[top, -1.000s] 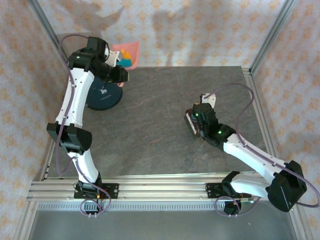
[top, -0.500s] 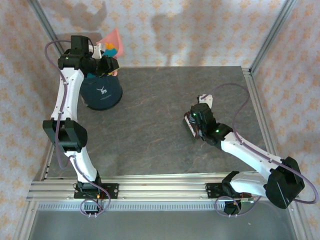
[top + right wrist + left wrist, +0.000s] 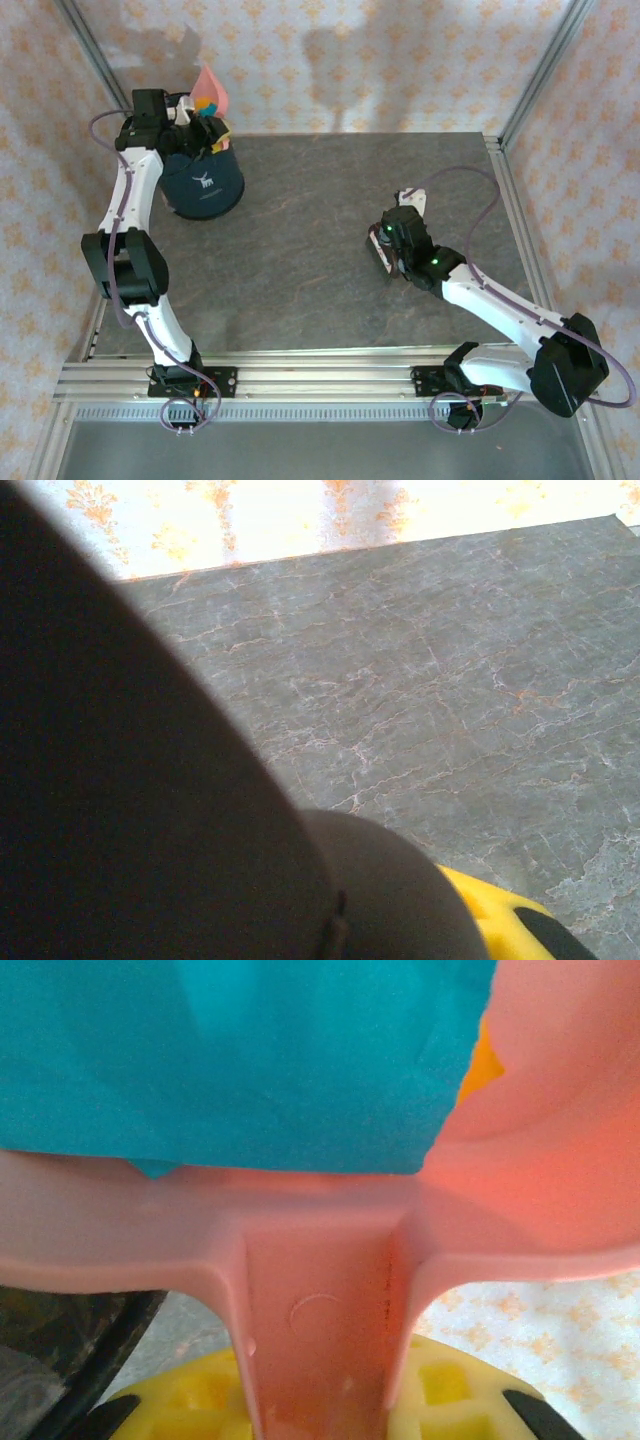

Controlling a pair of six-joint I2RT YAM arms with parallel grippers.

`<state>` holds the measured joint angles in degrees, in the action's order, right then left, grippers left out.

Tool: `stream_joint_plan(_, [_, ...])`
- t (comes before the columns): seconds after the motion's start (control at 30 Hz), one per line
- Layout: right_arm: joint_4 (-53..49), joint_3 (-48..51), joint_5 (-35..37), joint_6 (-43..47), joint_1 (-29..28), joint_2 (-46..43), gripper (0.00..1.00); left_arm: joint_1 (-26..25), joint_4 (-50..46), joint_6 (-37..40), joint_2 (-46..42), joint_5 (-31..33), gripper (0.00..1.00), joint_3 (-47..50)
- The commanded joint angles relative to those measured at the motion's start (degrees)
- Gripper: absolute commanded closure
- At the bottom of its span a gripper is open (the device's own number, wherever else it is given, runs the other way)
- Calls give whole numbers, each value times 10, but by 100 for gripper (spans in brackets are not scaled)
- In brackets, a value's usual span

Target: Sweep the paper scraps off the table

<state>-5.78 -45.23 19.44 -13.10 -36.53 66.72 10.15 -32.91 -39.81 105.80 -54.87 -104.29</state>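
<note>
Clamping the dustpan [image 3: 540, 1190] by its handle, left pincer [image 3: 320, 1410] behind the paper scraps [image 3: 230, 1060]

High rear view over table [image 3: 300, 250], wrist views close-up, right shares table

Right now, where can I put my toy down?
The bare middle of the table, between the bin and the right hand with its brush, or along the front rail. The far-left corner is crowded: bin, left hand, dustpan.
</note>
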Motion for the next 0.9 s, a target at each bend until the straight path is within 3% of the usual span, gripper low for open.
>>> stream_joint_plan(0.0, [2,-15,3,-8,5,6,100,7,76,-46,-35,-26,100,14])
stream_joint_plan(0.5, [-1,-16,1,-13,5,8,100,19,279,-215,-67,-67,100,91])
stream_joint_plan(0.87, [0,-15,-3,-18,5,8,100,20,493,-388,-88,-79,100,173])
